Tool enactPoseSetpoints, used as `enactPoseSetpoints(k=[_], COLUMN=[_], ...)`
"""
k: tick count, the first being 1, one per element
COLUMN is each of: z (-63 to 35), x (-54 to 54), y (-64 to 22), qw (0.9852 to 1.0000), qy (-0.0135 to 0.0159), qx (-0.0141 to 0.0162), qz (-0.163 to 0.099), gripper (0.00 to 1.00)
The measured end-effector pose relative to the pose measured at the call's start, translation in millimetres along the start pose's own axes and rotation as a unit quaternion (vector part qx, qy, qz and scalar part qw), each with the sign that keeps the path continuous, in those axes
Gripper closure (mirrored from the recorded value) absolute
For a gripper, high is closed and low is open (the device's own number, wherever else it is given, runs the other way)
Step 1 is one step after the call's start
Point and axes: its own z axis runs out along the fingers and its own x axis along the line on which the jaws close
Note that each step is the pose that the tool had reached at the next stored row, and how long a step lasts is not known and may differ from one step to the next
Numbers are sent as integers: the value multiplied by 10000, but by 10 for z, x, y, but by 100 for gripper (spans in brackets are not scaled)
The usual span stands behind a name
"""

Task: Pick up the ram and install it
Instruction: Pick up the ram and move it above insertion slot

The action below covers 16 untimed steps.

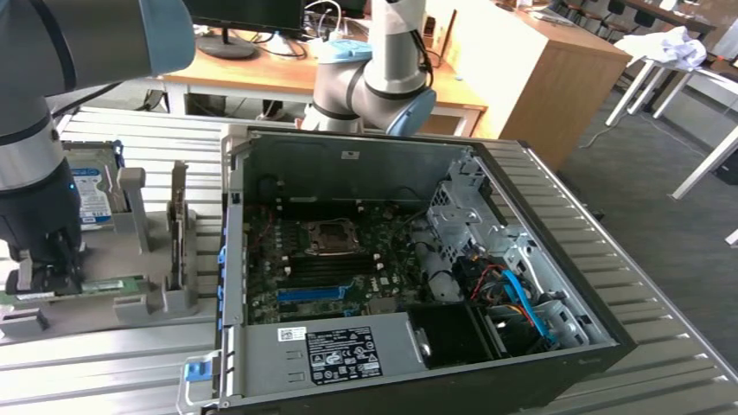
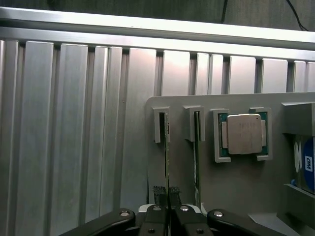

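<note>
Seen from the wrist, the hand (image 2: 167, 192) is clenched on the ram (image 2: 167, 152). Its pads (image 2: 159, 191) pinch the thin green stick, which is on edge just above the outermost slot of the grey holder (image 2: 236, 191). A second ram stick (image 2: 197, 152) stands parallel in the next slot. Beyond it sit the processor chip (image 2: 244, 133) and the hard drive (image 2: 307, 167).

The exterior view gives the wider setting. The hand (image 1: 47, 278) is down at the holder (image 1: 116, 313) on the slatted counter (image 1: 104, 363). The ram (image 1: 92, 288) lies level, its long axis running along the slats, one end toward the open computer case (image 1: 346, 173) on the exterior view's right.
</note>
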Motion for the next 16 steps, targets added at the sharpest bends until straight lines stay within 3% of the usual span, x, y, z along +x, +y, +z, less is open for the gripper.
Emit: enactPoseSetpoints(k=[16], z=[-116], x=[-3], y=[-1], qw=[10000], qy=[0], qx=[0], qz=[0], gripper=[87])
